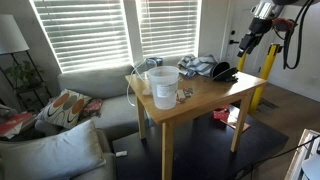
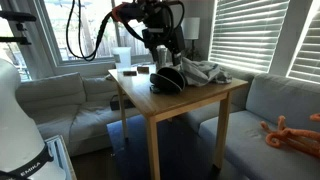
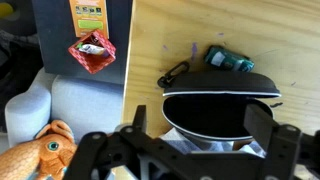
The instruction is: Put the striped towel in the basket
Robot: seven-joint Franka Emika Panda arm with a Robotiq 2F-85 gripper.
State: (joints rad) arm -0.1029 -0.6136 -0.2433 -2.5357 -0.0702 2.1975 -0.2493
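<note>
Striped towel (image 1: 198, 66) crumpled on table (image 1: 210, 95), just left of black case (image 1: 223, 72). Likely soft, light, limp; would drape when lifted. Pinch raised fold mid-heap. Pincer (image 3: 200, 125) spread wide, empty, above black case.

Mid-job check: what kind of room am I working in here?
Most likely a home living room: a sofa with cushions sits beside the wooden table, blinds cover the windows, and a lamp stands at the side.
</note>
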